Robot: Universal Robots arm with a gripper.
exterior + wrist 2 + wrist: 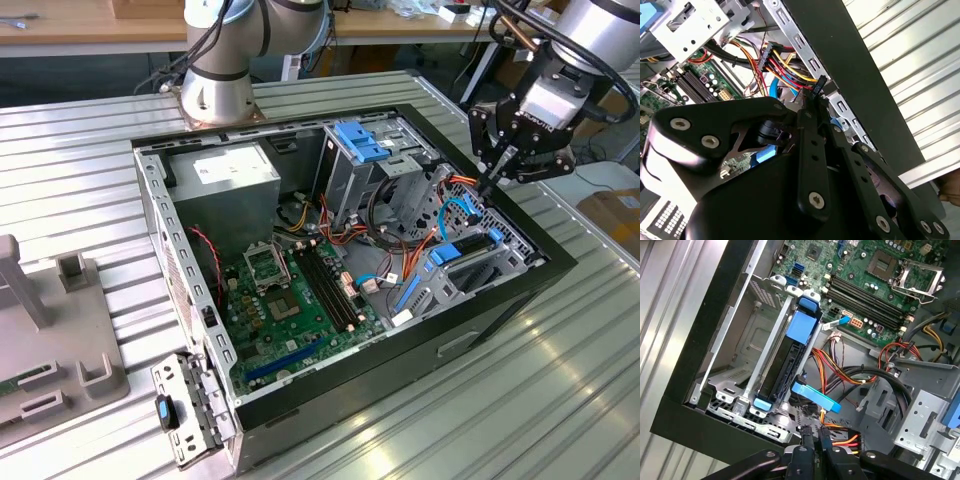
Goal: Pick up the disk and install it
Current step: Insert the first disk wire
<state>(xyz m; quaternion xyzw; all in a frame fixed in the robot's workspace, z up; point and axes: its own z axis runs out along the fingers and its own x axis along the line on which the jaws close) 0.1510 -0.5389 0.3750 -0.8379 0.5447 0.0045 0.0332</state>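
The black metal gripper (489, 185) has its fingers clenched, apparently on the black plug (819, 84) of a red-and-yellow cable. The flat disk (800, 329) in its bright blue plastic carrier sits in its bay just beyond the fingers (edge-on). Keep the plug square; press gently.

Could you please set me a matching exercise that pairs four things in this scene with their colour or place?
Things:
1. disk
2. power supply
3. motherboard
4. gripper

Descriptions:
A. green, lying flat
B. black, at the cables
C. grey box, white label
D. on edge, in a blue carrier

Pairs: 1-D, 2-C, 3-A, 4-B
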